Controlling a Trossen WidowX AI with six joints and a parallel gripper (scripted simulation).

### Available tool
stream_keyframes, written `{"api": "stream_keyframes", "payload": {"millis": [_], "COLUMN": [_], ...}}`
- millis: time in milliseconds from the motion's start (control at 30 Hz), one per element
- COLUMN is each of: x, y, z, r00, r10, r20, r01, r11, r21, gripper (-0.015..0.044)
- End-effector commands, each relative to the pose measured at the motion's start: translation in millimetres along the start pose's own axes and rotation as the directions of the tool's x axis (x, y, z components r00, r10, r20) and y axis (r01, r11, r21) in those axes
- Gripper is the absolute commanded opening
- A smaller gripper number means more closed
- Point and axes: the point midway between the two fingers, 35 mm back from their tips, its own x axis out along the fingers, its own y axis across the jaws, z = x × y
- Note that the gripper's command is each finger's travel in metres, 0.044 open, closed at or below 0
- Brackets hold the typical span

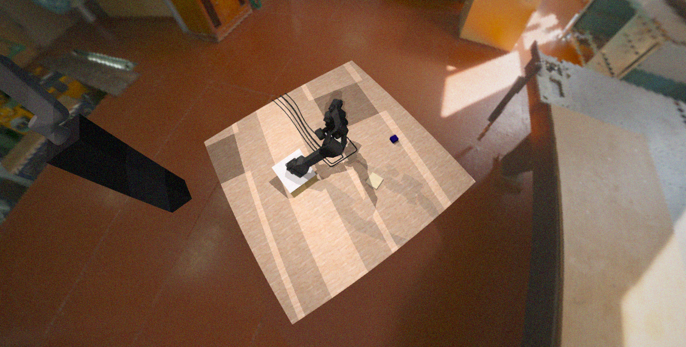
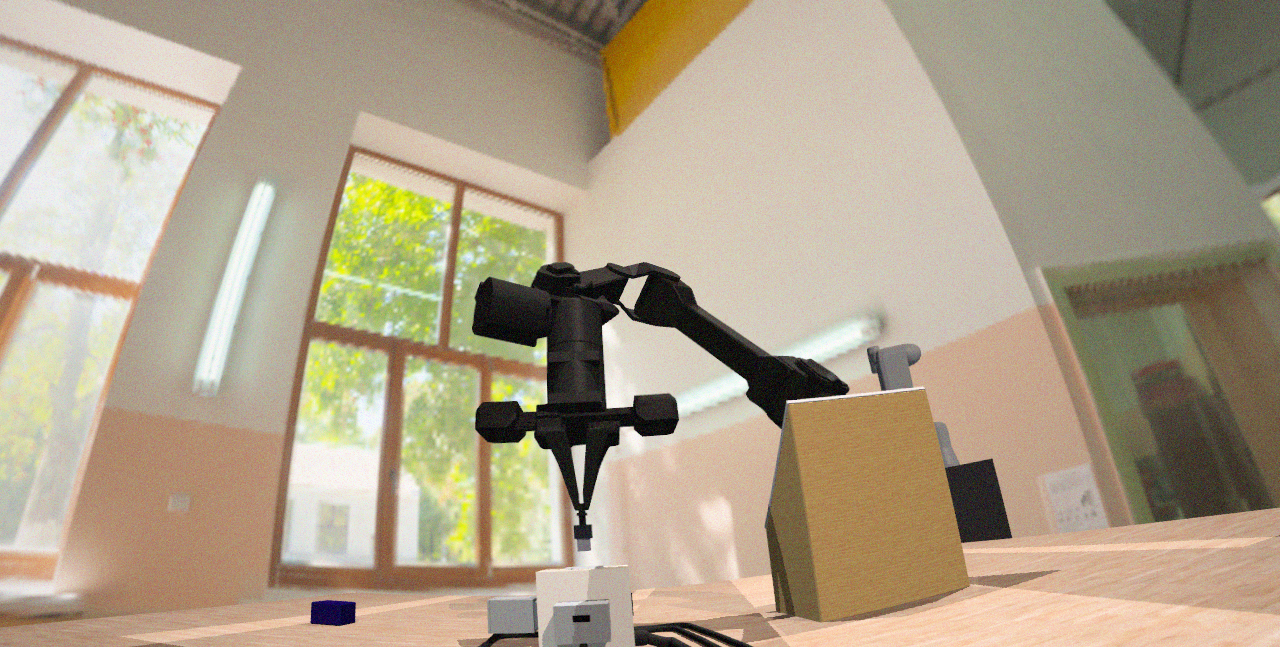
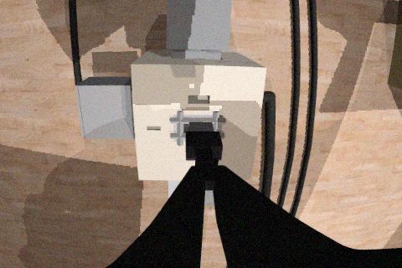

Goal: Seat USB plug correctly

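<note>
The gripper point(image 2: 582, 510) point(image 3: 208, 168) points straight down and is shut on the USB plug point(image 2: 583, 532) point(image 3: 203, 144), a small black body with a pale metal end pointing down. In the exterior view the metal end is above the top of the white power cube point(image 2: 583, 585) point(image 3: 161, 157), with a gap between them. In the wrist view the plug is over the middle of the cube's top and covers most of the socket. Grey marks of the socket surround point(image 3: 180, 127) show beside it. Which way round the plug is cannot be told.
Grey adapters point(image 3: 201, 21) point(image 3: 106, 110) point(image 2: 512, 614) are on the cube's sides. Black cables point(image 3: 311, 92) curve around it. A large tan box with a white top point(image 1: 283, 169) point(image 2: 881, 500) stands near the arm. A dark blue block point(image 1: 393, 139) point(image 2: 332, 612) lies on the table point(image 1: 330, 258).
</note>
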Motion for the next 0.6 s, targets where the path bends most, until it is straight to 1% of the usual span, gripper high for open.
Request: {"api": "stream_keyframes", "payload": {"millis": [0, 567], "x": [0.6, 2.7], "y": [-0.2, -0.1], "z": [-0.7, -1.7], "r00": [1.000, 1.000], "r10": [-0.001, -0.001], "r20": [-0.007, -0.020], "r01": [0.001, 0.001], "r11": [1.000, 1.000], "r21": [-0.003, -0.002], "gripper": [0.0000, 0.0000]}}
